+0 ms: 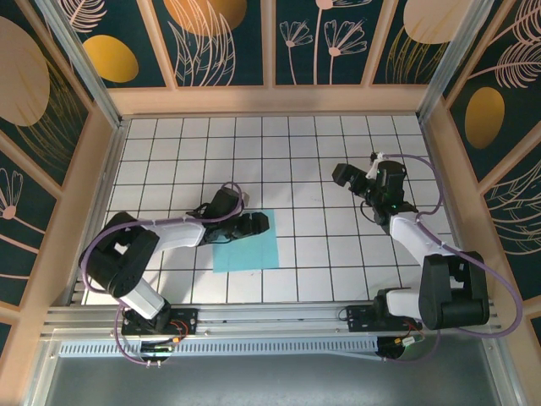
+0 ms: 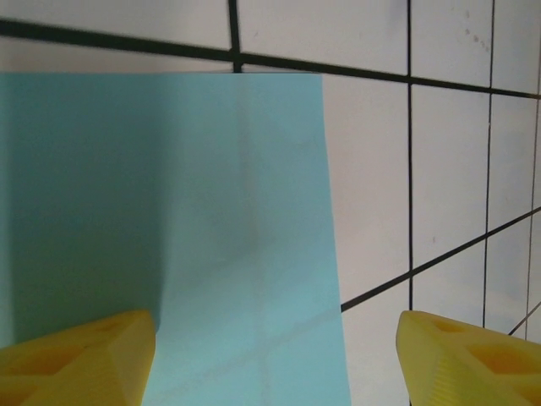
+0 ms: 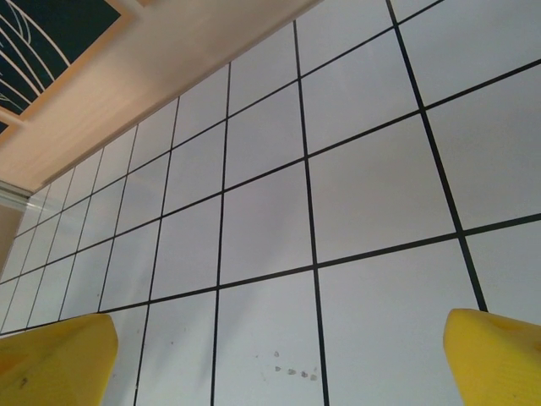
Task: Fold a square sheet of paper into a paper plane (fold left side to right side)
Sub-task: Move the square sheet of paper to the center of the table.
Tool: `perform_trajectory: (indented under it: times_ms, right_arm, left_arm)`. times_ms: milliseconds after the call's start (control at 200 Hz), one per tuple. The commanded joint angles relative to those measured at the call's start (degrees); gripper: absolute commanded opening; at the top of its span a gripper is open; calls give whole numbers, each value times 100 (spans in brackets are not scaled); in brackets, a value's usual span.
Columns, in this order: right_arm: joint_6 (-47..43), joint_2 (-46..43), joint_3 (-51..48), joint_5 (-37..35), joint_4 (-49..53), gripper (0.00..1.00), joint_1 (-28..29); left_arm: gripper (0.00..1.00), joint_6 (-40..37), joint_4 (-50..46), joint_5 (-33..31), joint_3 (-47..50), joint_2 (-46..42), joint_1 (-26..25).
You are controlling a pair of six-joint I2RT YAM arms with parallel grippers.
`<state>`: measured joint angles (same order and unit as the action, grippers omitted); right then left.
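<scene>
The square sheet of paper [image 1: 247,250] is light cyan and lies flat on the white grid table, left of centre near the front. In the left wrist view the sheet of paper [image 2: 169,194] shows faint crease lines, and its right edge runs down between the yellow fingertips [image 2: 93,355]. My left gripper [image 1: 260,222] hovers low over the sheet's far right part, jaws wide apart with nothing held. It shows as the left gripper [image 2: 276,359] straddling that edge. My right gripper [image 1: 340,176] is open over bare tiles to the right, well away from the paper; its jaws [image 3: 279,355] hold nothing.
Wooden walls [image 1: 270,100] with dark patterned panels enclose the table on three sides. The far wall [image 3: 169,59] lies ahead of the right gripper. A metal rail [image 1: 270,317] runs along the front by both arm bases. A few small marks [image 3: 292,370] dot a tile.
</scene>
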<state>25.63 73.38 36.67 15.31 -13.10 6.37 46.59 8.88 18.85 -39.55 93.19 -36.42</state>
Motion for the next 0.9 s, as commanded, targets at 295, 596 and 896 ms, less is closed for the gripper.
perform_trajectory:
  times_ms: [295,596,896]
  right_arm:
    - [-200,123,236,-265,205,99,32]
    - [-307,141,284,-336,326,99,25]
    - [-457,363,570,-244,657,98,23]
  left_arm:
    - [73,16,263,2,-1116,1250,-61]
    - [72,-211,17,172,-2039,1979,-67]
    - [73,-505,-209,312,-2370,1914,-67]
